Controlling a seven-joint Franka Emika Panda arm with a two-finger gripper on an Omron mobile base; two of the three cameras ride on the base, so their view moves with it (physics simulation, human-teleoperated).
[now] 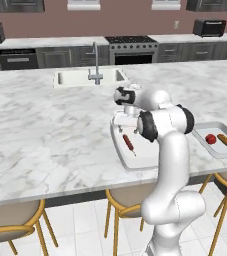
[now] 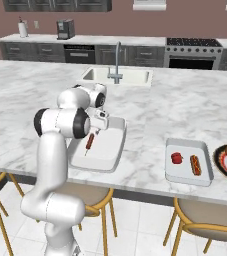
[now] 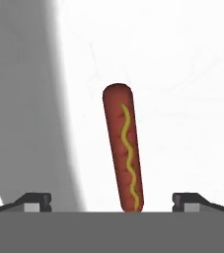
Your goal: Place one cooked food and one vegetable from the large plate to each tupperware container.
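One hot dog [image 3: 124,148] loose in the near container [image 2: 110,150], end effector [image 3: 111,200] fingers apart above.

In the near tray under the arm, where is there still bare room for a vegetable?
The pale grey-white rectangular tray holds one red-brown sausage with mustard near its left side; floor right of it is bare. The second matching tray is crowded: red vegetable, sausage.

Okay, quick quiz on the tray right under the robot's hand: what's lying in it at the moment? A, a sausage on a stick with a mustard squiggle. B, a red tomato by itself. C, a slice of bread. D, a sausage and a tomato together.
A: the near tray holds just the mustard-striped sausage, lying between the spread fingertips of the open tool; the red vegetable sits in the other tray.
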